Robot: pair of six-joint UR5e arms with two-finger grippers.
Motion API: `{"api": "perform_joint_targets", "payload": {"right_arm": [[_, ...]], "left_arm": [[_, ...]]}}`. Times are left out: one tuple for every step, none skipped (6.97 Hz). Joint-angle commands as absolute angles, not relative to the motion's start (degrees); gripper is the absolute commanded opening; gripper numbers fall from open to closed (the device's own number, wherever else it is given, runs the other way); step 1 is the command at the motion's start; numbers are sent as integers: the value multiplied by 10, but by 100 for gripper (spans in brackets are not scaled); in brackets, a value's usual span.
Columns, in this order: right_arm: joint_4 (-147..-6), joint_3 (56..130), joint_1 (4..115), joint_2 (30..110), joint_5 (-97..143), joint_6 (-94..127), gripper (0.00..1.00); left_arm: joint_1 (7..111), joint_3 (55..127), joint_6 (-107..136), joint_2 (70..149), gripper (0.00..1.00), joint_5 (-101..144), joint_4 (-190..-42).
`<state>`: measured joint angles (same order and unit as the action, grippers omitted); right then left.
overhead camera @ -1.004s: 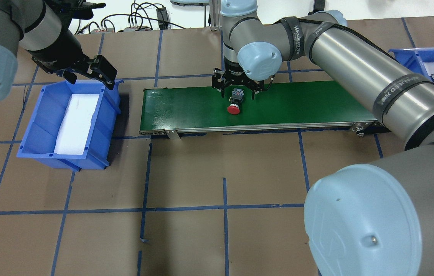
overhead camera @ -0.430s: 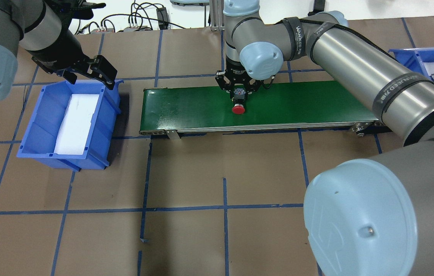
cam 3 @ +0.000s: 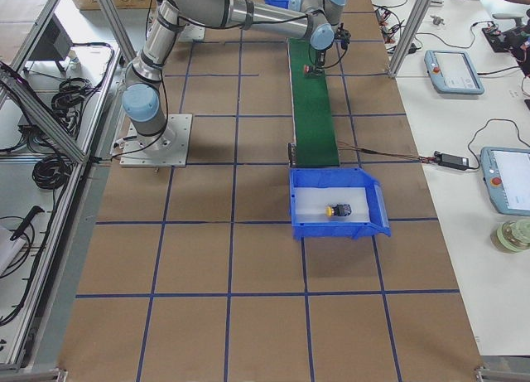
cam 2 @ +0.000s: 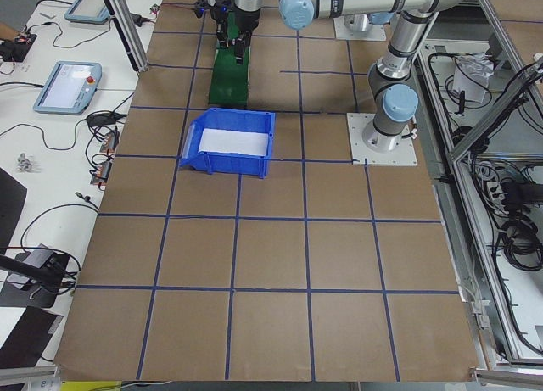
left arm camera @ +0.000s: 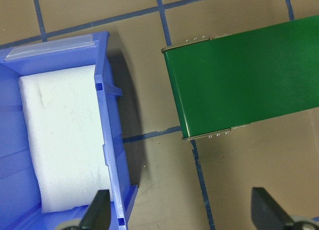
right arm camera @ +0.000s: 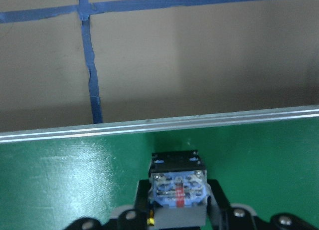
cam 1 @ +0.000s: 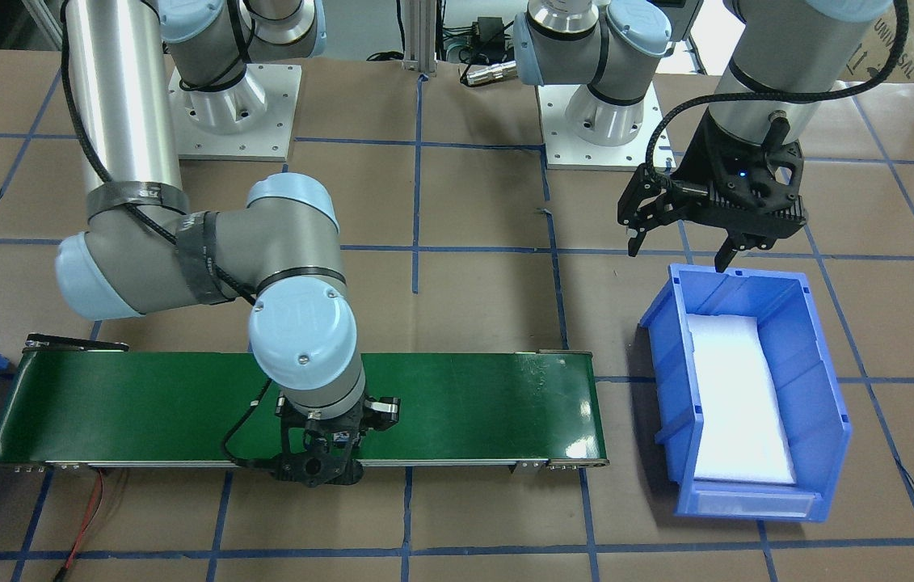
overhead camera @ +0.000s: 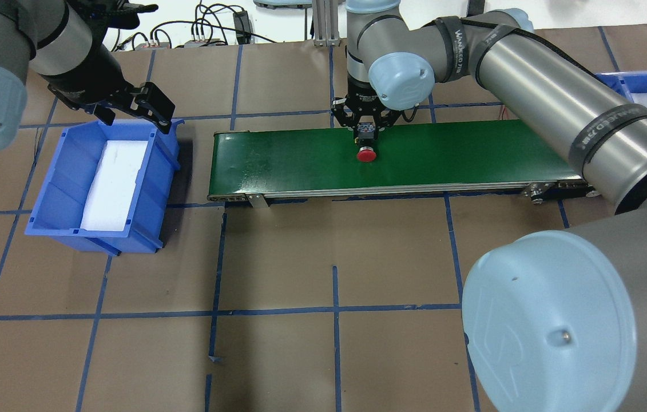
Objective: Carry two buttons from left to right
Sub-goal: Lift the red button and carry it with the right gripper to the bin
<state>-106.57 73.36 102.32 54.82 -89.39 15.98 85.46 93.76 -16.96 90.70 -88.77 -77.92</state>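
I count two buttons. The red button [overhead camera: 365,153] is clamped between the fingers of the right gripper [overhead camera: 365,136] at the far edge of the conveyor belt [overhead camera: 289,160], about midway along it. Its red cap points toward the near side and its contact block faces the right wrist camera. I cannot tell whether it touches the belt. The yellow button [cam 3: 339,210] lies on white foam inside the right bin [cam 3: 331,231], off the right end of the belt. I count two blue bins. The left bin [overhead camera: 48,189], just off the left end of the belt, holds one white foam pad [overhead camera: 114,183] and no button. I count two arms. The left gripper [overhead camera: 131,117] hangs above the far rim of the left bin with its fingers spread and nothing between them. There is one belt, green, with a metal side rail. The table [overhead camera: 329,257] is covered in brown paper divided by a blue tape grid, and each arm stands on one of two white base plates [cam 1: 230,121]. Beyond the table, benches carry cables and teach pendants [cam 3: 451,71], and aluminium framing runs along the robot side.
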Motion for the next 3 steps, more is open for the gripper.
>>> {"api": "perform_joint_targets", "payload": {"right_arm": [[-1023, 705, 954, 587, -895, 39, 5], [-1000, 696, 906, 607, -894, -42, 5], [-988, 697, 861, 621, -894, -112, 5]], "left_arm": [[853, 937, -170, 910, 100, -888, -780], [854, 933, -170, 912, 100, -888, -779], [854, 930, -170, 913, 100, -887, -779]]}}
